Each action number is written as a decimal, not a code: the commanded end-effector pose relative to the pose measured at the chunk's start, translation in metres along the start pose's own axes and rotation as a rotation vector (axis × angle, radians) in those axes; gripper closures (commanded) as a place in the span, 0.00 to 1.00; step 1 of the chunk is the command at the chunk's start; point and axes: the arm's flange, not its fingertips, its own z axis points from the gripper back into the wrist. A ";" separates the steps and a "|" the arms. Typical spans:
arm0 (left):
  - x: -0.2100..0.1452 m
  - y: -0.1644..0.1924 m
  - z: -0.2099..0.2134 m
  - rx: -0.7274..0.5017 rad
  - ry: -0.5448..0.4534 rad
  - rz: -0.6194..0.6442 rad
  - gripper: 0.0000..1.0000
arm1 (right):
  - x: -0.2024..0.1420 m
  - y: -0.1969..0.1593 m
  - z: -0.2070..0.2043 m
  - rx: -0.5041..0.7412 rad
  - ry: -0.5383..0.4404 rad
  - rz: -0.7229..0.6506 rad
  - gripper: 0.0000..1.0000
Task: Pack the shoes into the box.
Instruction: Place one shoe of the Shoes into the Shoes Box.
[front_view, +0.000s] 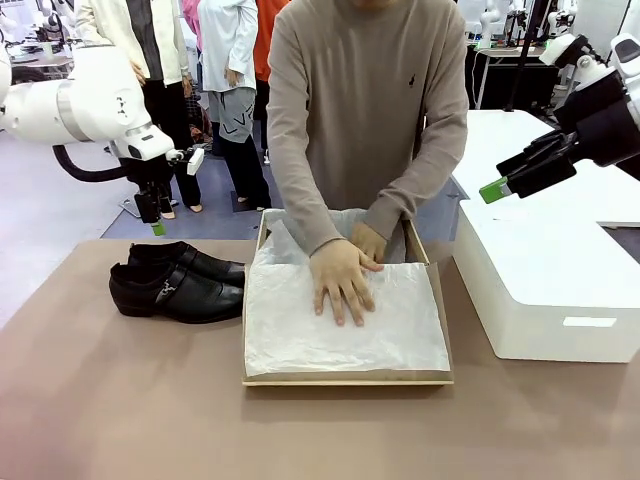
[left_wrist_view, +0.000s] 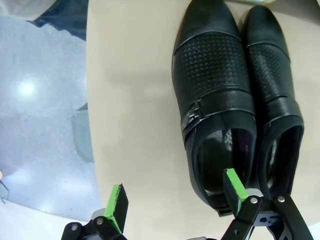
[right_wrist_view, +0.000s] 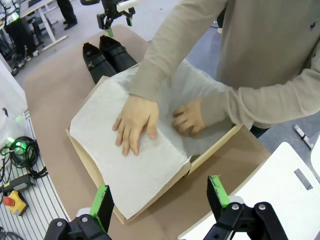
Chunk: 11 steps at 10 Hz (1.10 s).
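Note:
Two glossy black shoes (front_view: 178, 280) lie side by side on the table's left part, toes toward the box (front_view: 345, 378). The tan cardboard box stands mid-table, lined with white tissue paper (front_view: 340, 335). One of a person's hands (front_view: 340, 280) presses flat on that paper; the other is curled. My left gripper (front_view: 158, 222) hangs open above the shoes' heel ends. In the left wrist view the shoes (left_wrist_view: 215, 100) lie below its green-padded fingers (left_wrist_view: 175, 185), one fingertip over a shoe's opening. My right gripper (front_view: 492, 190) is open in the air right of the box. From the right wrist, its fingers (right_wrist_view: 159, 187) frame the box (right_wrist_view: 215, 147).
A larger white rectangular box (front_view: 550, 290) stands to the right of the cardboard one. The person stands at the table's far edge, with other people farther behind. Bare brown tabletop (front_view: 150, 400) lies in front of the shoes and the box.

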 end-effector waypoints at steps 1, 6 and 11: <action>0.001 0.007 0.000 -0.026 0.029 -0.003 0.00 | 0.000 -0.001 0.000 0.000 -0.004 -0.002 0.00; -0.004 0.013 -0.022 -0.076 0.035 -0.039 0.00 | 0.000 -0.001 0.000 0.000 -0.004 -0.002 0.00; -0.006 0.018 -0.036 -0.088 0.045 -0.059 0.00 | 0.000 -0.001 0.000 0.000 -0.004 -0.002 0.00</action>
